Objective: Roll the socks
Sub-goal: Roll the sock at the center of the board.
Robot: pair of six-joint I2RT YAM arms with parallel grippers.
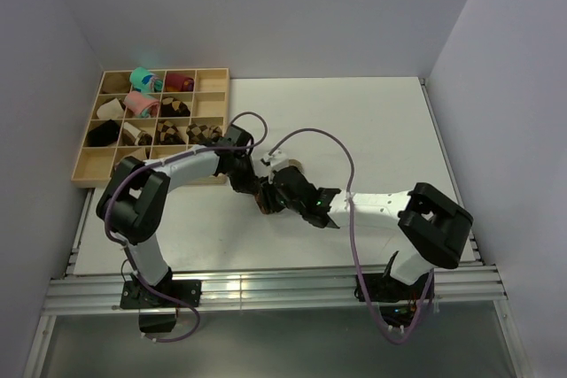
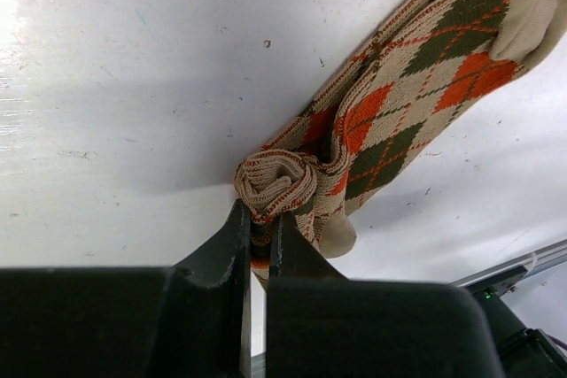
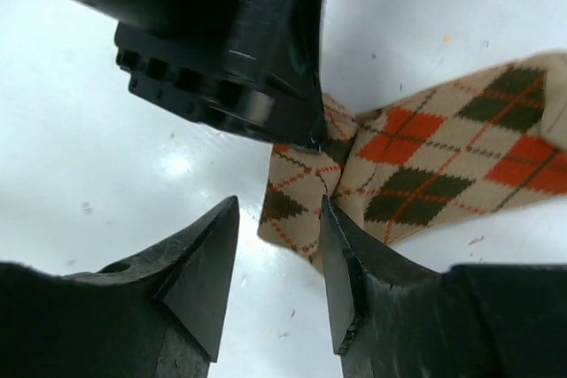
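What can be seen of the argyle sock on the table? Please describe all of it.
The sock is knitted tan fabric with dark brown and orange-red diamonds and thin crossing lines, plus plain beige ends. It lies flat on the white table, except one end, which is rolled into a small spiral. The left gripper is shut on that roll. The right gripper is open beside the sock's edge, not pinching it.

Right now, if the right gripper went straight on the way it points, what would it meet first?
Likely the sock: its edge lies just ahead of the open right gripper, with the left gripper close behind it. Depth is unclear.
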